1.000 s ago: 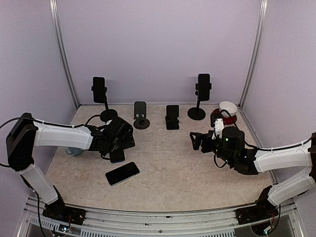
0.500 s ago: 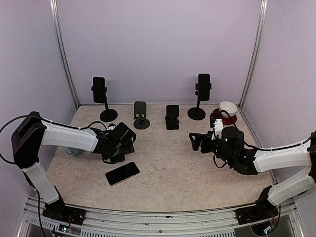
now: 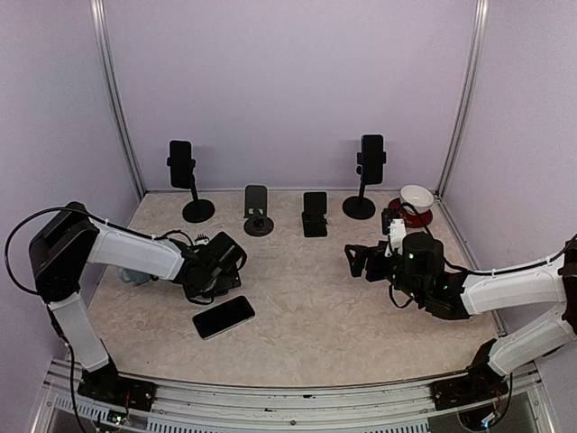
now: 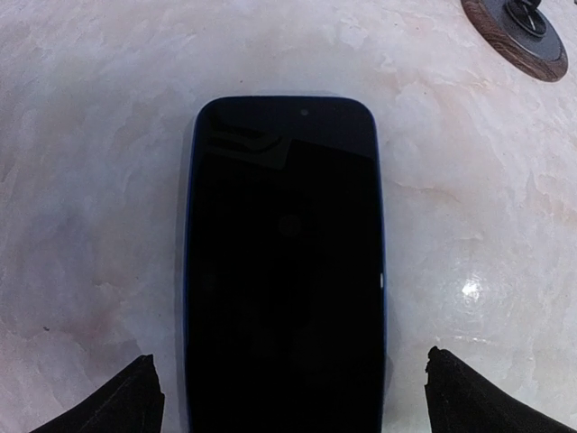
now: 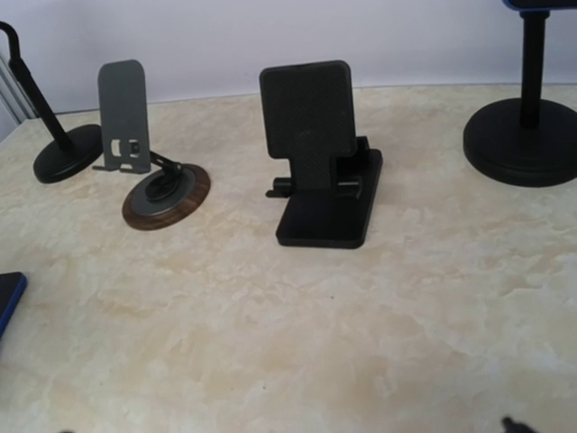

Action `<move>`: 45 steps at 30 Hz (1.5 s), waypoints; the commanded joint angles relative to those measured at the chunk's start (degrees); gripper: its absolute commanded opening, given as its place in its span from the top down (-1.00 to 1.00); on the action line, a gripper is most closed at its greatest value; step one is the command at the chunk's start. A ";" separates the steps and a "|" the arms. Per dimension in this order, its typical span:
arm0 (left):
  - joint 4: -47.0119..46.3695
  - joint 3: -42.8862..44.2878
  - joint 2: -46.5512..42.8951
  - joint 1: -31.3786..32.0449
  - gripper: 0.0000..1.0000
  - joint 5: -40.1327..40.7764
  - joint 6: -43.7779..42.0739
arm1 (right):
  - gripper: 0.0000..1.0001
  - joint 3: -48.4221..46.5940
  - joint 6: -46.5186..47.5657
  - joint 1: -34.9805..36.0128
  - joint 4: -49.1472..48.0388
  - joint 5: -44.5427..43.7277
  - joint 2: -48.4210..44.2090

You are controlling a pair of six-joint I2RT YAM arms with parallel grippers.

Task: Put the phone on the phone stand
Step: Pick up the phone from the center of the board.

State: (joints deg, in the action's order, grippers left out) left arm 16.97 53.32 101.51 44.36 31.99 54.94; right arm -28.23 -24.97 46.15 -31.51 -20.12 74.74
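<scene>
A dark phone point(image 4: 284, 271) with a blue edge lies flat on the table. My left gripper point(image 4: 288, 401) is open, one black fingertip on each side of the phone and neither touching it. In the top view the left gripper point(image 3: 209, 284) hides that phone. A second phone point(image 3: 224, 317) lies flat just in front of it. Two phone stands are bare: a grey one on a round wooden base point(image 3: 258, 222) point(image 5: 153, 185) and a black folding one point(image 3: 314, 215) point(image 5: 320, 153). My right gripper point(image 3: 361, 260) is open over bare table, facing them.
Two pole stands at the back each hold a phone point(image 3: 181, 162) point(image 3: 371, 155). A red and white bowl point(image 3: 415, 200) sits at the back right. The enclosure walls stand close on both sides. A phone's blue corner point(image 5: 7, 298) shows at the left edge of the right wrist view.
My left gripper has shifted toward the near side and slightly left, settling lower over the phone. The right arm has not moved.
</scene>
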 commanded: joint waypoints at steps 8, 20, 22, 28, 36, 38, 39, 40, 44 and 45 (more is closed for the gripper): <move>-3.67 -0.52 3.70 -2.69 -0.97 -1.67 -3.69 | -1.00 -1.11 0.01 -0.57 -0.56 0.17 0.41; -4.00 1.12 7.93 -3.27 -0.97 -1.76 -5.19 | -1.00 -1.04 0.10 -0.57 -0.35 -0.19 -0.20; -3.85 1.44 8.36 -3.40 -0.96 -1.60 -5.51 | -1.00 -1.05 0.10 -0.54 -0.30 -0.18 -0.16; -2.83 2.26 10.43 -3.40 -0.79 -0.24 -5.86 | -1.00 -0.94 0.10 -0.60 -0.32 -0.28 -0.47; -4.02 0.95 10.24 -3.40 -0.25 -0.17 -6.24 | -1.00 -0.95 0.19 -0.56 -0.28 -0.45 -0.56; -4.37 0.55 9.68 -3.40 -0.12 -0.21 -6.41 | -1.00 -0.96 0.19 -0.57 -0.30 -0.45 -0.56; -4.60 0.40 9.36 -3.40 -0.07 -0.18 -6.52 | -1.00 -0.95 0.19 -0.55 -0.25 -0.40 -0.49; -4.83 0.20 8.99 -3.31 0.02 -0.09 -6.93 | -1.00 -0.95 0.19 -0.58 -0.30 -0.36 -0.47; -6.14 -0.31 6.69 -2.57 0.19 1.17 -8.13 | -1.00 -1.00 0.19 -0.59 -0.39 -0.12 -0.39; -6.61 -0.40 5.96 -2.20 0.22 1.80 -8.71 | -1.00 -1.03 0.25 -0.59 -0.41 -0.01 -0.32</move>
State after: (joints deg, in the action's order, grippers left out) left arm 8.49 55.24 108.40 41.43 35.90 48.25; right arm -28.23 -24.95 46.15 -31.48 -20.16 74.91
